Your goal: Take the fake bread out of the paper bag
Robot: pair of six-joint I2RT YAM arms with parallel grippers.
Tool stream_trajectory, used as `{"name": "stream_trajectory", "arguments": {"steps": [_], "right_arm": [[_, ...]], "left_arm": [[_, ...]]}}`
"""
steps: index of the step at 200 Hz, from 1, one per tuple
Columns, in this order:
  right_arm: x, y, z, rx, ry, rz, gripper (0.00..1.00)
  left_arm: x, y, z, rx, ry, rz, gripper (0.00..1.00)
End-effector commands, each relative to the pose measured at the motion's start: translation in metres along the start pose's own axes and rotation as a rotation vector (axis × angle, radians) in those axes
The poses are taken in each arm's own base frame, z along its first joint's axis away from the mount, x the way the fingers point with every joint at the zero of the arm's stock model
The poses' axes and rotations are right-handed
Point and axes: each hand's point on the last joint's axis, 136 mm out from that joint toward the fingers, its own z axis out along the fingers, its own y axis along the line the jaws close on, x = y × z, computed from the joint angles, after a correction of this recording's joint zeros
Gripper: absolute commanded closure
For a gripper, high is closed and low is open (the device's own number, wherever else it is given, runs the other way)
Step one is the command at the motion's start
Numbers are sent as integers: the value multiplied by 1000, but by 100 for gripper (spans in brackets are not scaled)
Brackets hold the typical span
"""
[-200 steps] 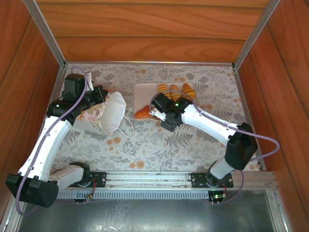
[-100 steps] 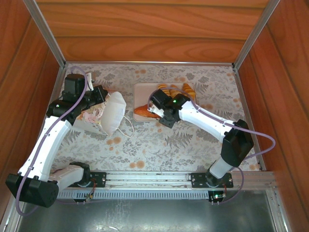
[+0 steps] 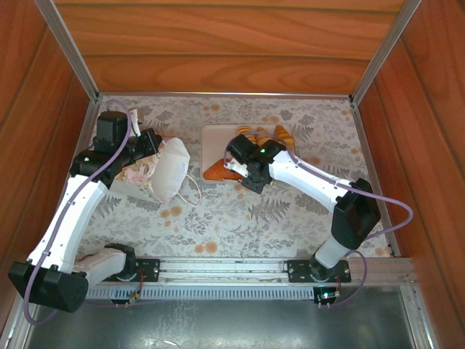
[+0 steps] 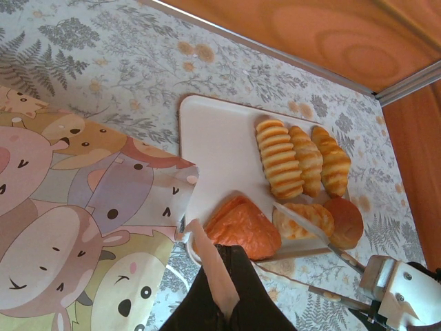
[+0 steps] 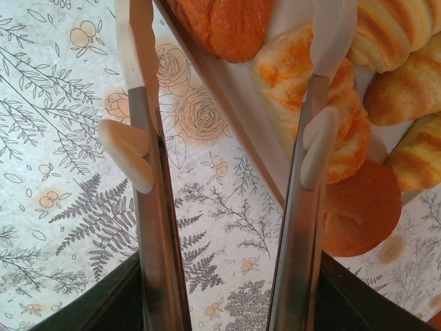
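Note:
The paper bag (image 3: 166,169), white with a cartoon animal print (image 4: 69,207), lies on its side at the left of the table. My left gripper (image 3: 149,142) is shut on a pinkish edge strip of the bag (image 4: 213,265). The fake bread lies on a pale tray (image 4: 213,138): three ridged croissants (image 4: 303,160), a reddish triangle (image 4: 244,231), an orange-yellow pastry (image 5: 303,89) and a dark round bun (image 5: 358,207). My right gripper (image 3: 243,166) holds metal tongs (image 5: 155,207) whose spread arms straddle the tray's near edge, with nothing between the tips.
Wooden walls enclose the flower-patterned table on three sides. A metal rail (image 3: 218,269) with both arm bases runs along the near edge. The bag's cord handle (image 3: 195,190) lies on the cloth between the bag and the tray.
The right gripper with the tongs has shifted slightly left and farther over the tray's near edge. The left arm and the bag have not moved.

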Motion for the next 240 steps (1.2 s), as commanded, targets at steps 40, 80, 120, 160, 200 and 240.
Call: {"name": "stream_trajectory", "arguments": {"steps": [40,80,120,160,200,240], "right_arm": [[-25,0,-26,-65,-147,67,44],[-30,-2,-12,-80,-126,98,44],[-32,-1,11,-110,-81,116,48],[-20,-1,15,-103,-39,92,54],[-13,-1,11,-95,-49,48,55],[-9,-6,10,-71,-43,10,55]], "left_arm": [[-3,-4,-4,13,-23,23,100],[-3,-6,-3,22,-16,17,100],[-4,-7,-5,25,-22,17,100],[-5,-7,-6,24,-25,17,100],[-5,-8,-4,26,-18,15,100],[-6,-10,-4,31,-19,15,100]]}}
